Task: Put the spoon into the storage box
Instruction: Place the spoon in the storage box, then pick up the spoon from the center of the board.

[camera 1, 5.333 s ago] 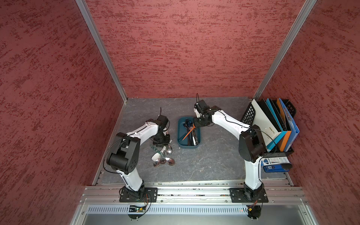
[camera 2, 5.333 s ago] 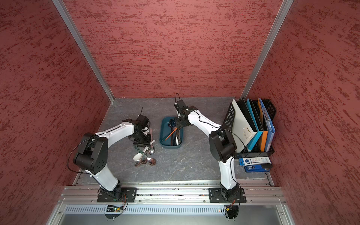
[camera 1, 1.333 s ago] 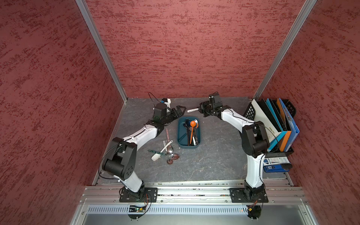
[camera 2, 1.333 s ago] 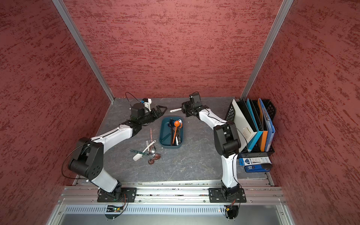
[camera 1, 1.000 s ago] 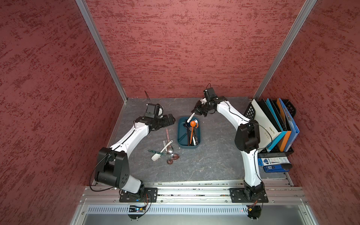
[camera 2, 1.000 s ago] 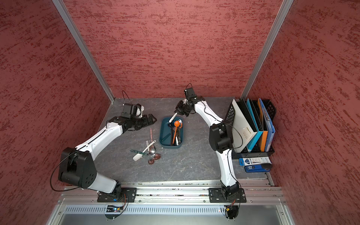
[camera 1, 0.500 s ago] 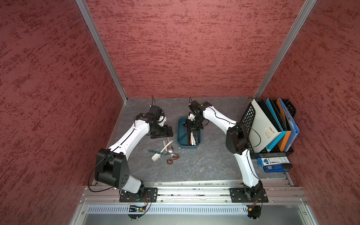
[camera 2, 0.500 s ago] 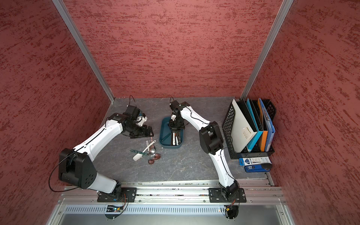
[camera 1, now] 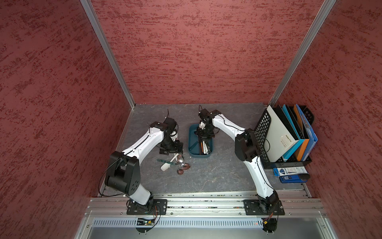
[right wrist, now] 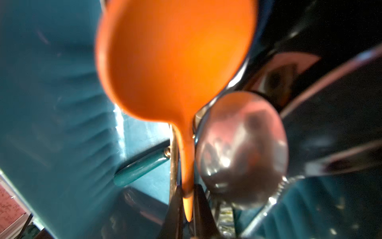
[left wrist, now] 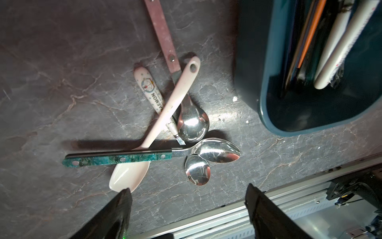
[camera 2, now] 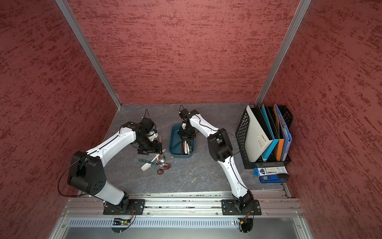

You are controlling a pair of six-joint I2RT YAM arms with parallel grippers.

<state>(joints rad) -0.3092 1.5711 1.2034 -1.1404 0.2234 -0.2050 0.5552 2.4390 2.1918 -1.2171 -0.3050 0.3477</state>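
The dark teal storage box [camera 1: 191,142] [camera 2: 172,142] [left wrist: 262,103] sits mid-table and holds several utensils. My right gripper [camera 1: 203,137] [camera 2: 186,137] [right wrist: 187,207] is down inside it, jaws tight on either side of the handle of an orange spoon [right wrist: 175,51] [camera 1: 200,148]. Left of the box lies a heap of spoons [camera 1: 175,163] [camera 2: 157,163]: a green-handled spoon [left wrist: 124,158], a white plastic spoon [left wrist: 171,107], a red-handled spoon [left wrist: 161,31] and a cartoon-handled spoon [left wrist: 148,87]. My left gripper [camera 1: 172,152] [camera 2: 150,152] [left wrist: 189,196] hangs open just above the heap, holding nothing.
A black mesh file rack [camera 1: 266,124] with folders stands at the right wall, with blue boxes [camera 1: 289,174] in front of it. A metal rail [camera 1: 196,198] runs along the table's front edge. A metal spoon [right wrist: 241,153] lies beside the orange one in the box.
The right gripper came from the back of the table down into the box. The left arm rose a little over the spoon heap, its jaws now wider.
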